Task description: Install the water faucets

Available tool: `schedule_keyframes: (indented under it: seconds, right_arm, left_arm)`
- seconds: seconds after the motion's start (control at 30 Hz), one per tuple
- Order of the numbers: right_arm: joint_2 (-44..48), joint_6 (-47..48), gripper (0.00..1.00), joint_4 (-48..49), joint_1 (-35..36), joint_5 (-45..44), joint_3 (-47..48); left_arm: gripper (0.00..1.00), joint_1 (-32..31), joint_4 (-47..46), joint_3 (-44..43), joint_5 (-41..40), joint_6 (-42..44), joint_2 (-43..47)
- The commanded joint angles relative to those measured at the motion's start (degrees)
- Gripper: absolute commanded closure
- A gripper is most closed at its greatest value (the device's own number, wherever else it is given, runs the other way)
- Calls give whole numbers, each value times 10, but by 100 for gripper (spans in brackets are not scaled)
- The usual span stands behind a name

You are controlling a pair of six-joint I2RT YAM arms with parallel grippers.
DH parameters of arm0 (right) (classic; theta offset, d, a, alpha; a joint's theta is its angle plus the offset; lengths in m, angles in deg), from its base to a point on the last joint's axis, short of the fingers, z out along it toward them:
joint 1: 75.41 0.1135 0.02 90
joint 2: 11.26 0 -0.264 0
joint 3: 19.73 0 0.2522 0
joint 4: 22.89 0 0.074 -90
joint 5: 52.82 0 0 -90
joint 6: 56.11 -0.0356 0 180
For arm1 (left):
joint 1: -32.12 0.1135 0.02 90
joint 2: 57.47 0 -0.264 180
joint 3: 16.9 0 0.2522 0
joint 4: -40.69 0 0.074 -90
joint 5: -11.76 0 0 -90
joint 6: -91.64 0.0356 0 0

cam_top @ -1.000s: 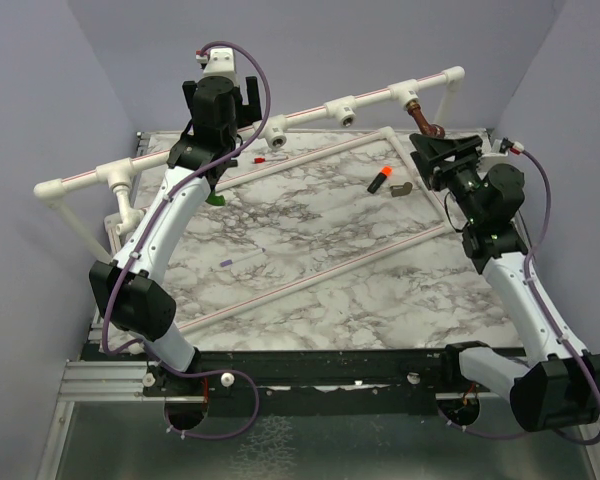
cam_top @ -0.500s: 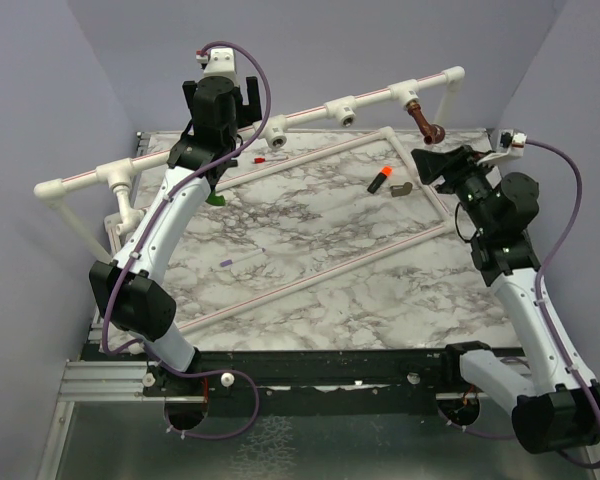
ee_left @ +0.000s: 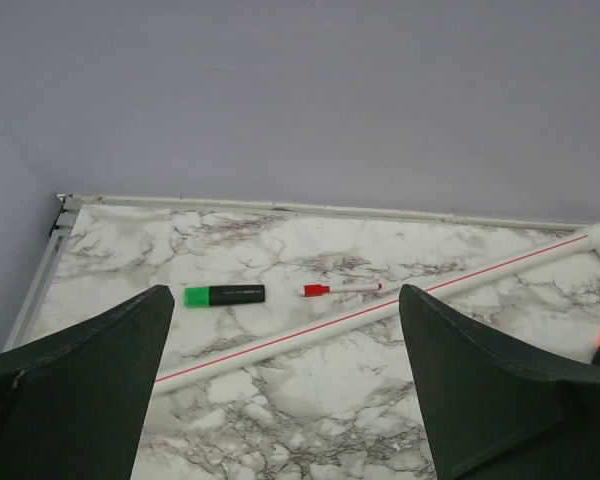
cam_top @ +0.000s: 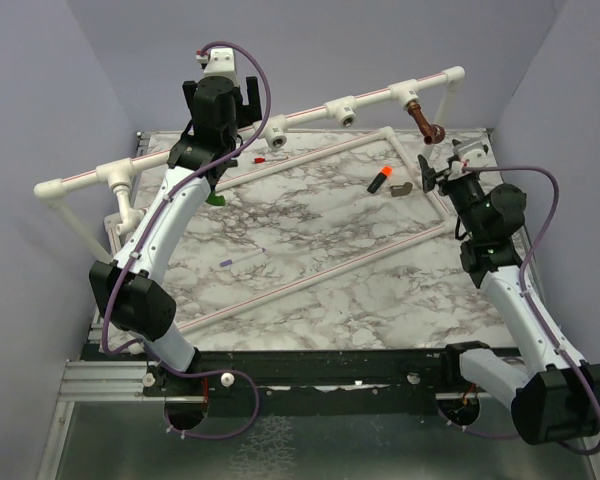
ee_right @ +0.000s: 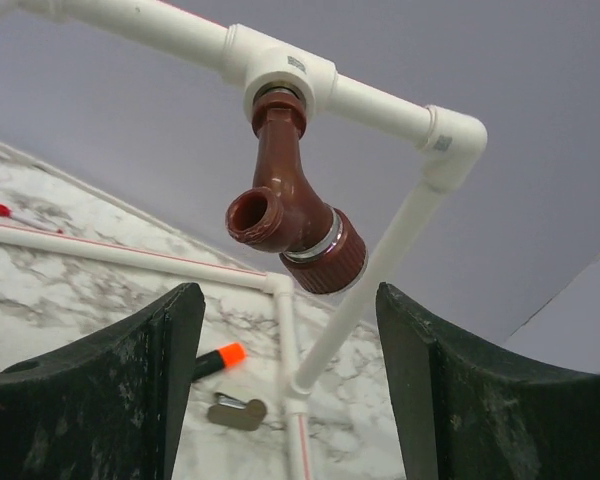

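right wrist: right pincer (ee_right: 288,300) released near brown faucet (ee_right: 285,215); left pincer (ee_left: 285,295) released; print on orange marker (ee_left: 225,295) unreadable.

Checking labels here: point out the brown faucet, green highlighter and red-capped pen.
brown faucet (ee_right: 290,215), right wrist view, on its curved body
green highlighter (ee_left: 225,295), left wrist view, on its black barrel
red-capped pen (ee_left: 344,288), left wrist view, on its white barrel

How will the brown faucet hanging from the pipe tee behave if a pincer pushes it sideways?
The brown faucet looks like rigid, glossy plastic, so probably stiff and somewhat slippery. It hangs from the tee by its neck, so a sideways push may just turn it.
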Motion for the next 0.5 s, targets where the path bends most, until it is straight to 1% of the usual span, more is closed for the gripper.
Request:
schedule_keyframes:
  seconds: [0.0, 0.07, 0.27, 0.47]
  right_arm:
    - [-29, 172, 24, 103, 3, 44, -29]
    - [-43, 200, 20, 106, 3, 60, -24]
    - [-61, 228, 21, 162, 4, 70, -26]
    - [-83, 251, 22, 163, 4, 76, -6]
  left_arm:
    - [5, -6, 55, 12, 7, 9, -1]
    - [5, -6, 55, 12, 8, 9, -3]
    - [5, -6, 53, 14, 4, 11, -3]
    - [5, -6, 53, 13, 4, 12, -6]
